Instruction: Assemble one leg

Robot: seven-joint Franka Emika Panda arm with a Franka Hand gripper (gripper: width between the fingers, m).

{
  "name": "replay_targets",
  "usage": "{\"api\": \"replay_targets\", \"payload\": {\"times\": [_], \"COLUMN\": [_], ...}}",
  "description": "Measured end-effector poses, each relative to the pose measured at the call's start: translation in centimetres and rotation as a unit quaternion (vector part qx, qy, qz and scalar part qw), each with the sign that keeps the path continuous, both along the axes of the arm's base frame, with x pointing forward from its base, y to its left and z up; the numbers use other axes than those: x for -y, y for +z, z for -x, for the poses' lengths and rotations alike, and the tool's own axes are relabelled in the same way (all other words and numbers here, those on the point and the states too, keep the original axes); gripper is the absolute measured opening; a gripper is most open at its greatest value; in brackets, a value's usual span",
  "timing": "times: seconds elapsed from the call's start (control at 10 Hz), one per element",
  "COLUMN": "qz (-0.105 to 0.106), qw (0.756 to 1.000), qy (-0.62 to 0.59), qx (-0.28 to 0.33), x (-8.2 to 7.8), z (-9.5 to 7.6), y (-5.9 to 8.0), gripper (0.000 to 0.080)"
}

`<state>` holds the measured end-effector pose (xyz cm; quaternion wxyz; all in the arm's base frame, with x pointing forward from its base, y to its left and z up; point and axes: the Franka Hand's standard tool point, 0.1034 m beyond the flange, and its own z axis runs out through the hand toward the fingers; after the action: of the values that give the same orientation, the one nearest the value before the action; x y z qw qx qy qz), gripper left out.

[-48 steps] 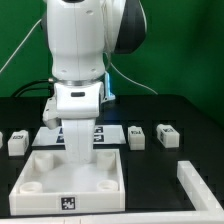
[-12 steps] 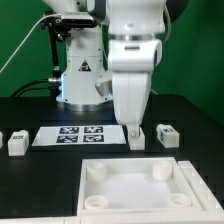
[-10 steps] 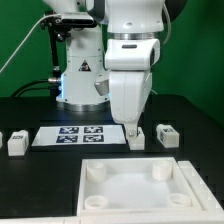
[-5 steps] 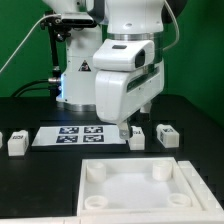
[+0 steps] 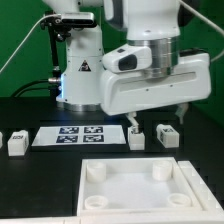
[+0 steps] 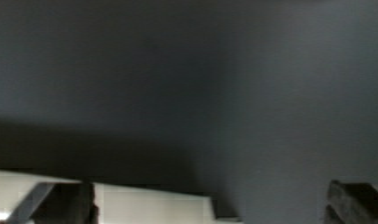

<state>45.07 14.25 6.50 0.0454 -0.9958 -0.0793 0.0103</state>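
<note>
Several small white legs with black-and-white tags stand on the black table: one [image 5: 137, 137] beside the marker board, one [image 5: 167, 135] further to the exterior view's right, and one [image 5: 17, 144] at the exterior view's left. My gripper [image 5: 157, 117] hangs open and empty just above the two right-hand legs, its hand turned broadside, one finger [image 5: 133, 121] over the nearer leg. In the wrist view the large white part's corner shows at the bottom left, reaching past the left finger.
The large white square part with round corner sockets [image 5: 135, 186] lies at the front. The marker board [image 5: 80, 135] lies behind it. Another leg [image 5: 2, 137] is cut off at the exterior view's left edge. The robot base stands at the back.
The large white part has been set down at the front. The arm moved to the exterior view's right, and the wrist has turned, so the hand is now broadside with its fingers spread wide.
</note>
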Motion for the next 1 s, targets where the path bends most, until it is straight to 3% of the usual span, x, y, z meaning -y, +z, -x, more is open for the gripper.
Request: {"api": "replay_targets", "payload": {"times": [0.2,0.5,0.7,0.8,1.0], "qz": [-0.001,0.003,0.019,0.018,0.035], "qw": [1.0,1.0,0.993,0.985,0.961], "qy": [-0.005,-0.001,-0.003,-0.023,-0.016], "qx": [-0.005,-0.017,-0.115,-0.172,-0.273], "x": [-2.2,-2.2,-2.0,-2.1,-3.3], "z": [0.8,1.0,1.9,2.9,4.6], "y": [-0.4,-0.5,-0.5,-1.3,-2.2], "gripper": [0.0649,0.0649,0.0649,0.0649,0.0649]}}
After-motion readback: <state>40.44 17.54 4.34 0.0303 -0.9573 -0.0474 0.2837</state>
